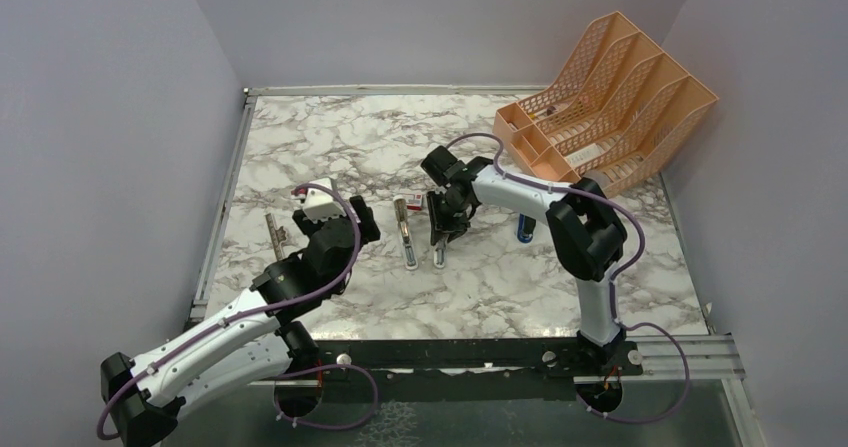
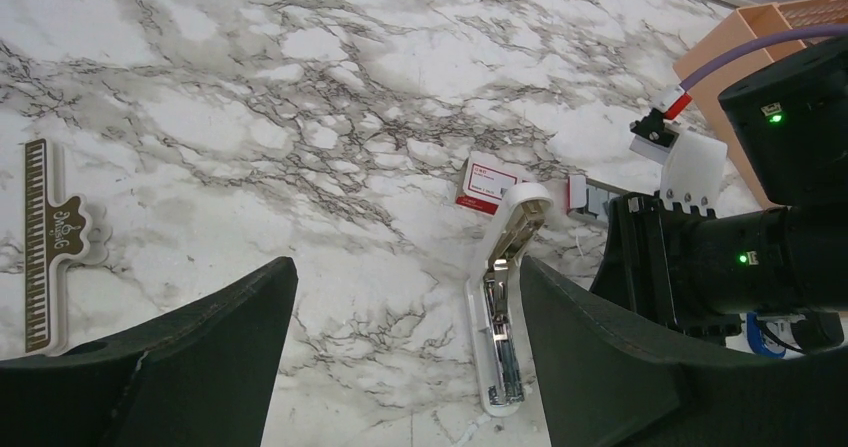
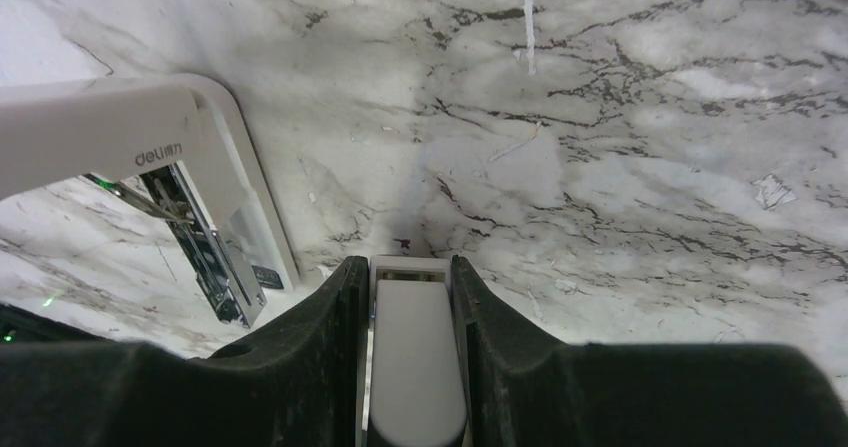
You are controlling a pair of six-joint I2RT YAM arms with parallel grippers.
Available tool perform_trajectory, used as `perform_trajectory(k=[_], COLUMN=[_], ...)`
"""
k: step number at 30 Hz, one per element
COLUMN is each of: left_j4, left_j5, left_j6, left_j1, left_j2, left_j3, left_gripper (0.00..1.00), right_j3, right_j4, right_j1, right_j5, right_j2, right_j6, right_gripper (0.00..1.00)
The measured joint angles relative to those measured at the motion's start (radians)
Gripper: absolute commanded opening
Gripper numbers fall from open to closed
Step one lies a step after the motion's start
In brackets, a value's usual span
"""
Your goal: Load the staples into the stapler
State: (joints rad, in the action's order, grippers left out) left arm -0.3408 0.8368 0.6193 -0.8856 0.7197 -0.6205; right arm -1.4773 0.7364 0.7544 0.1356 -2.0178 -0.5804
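1. the stapler (image 1: pixel 405 234) lies open on the marble table (image 1: pixel 330 137), long axis near to far, metal channel up; the right wrist view cuts off its white half at the left edge.
2. the staples (image 2: pixel 600 199), a grey strip beside the red-and-white box (image 2: pixel 488 182), are partly hidden behind the right gripper (image 3: pixel 408 264).
3. that gripper, just right of the stapler, clamps a pale rounded piece (image 3: pixel 415 367), hard to identify.
4. the left gripper (image 2: pixel 405 297) is spread wide.
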Motion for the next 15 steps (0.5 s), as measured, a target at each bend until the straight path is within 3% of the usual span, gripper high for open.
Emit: perform_trajectory(k=[11,15], left_j4=[-0.001,0.0], left_j5=[0.002,0.002], left_j6=[0.005,0.005], left_j1=[0.0,0.0], left_j2=[-0.034,-0.045], left_j3=[0.005,0.005], left_gripper=[0.83,0.83], right_j3=[-0.056,-0.057], right_j4=[0.019,0.019], right_j1=[0.007,0.01], right_j5=[-0.011,-0.012], right_j2=[-0.049,-0.052], right_j6=[0.006,0.006], right_gripper=[0.44,0.52])
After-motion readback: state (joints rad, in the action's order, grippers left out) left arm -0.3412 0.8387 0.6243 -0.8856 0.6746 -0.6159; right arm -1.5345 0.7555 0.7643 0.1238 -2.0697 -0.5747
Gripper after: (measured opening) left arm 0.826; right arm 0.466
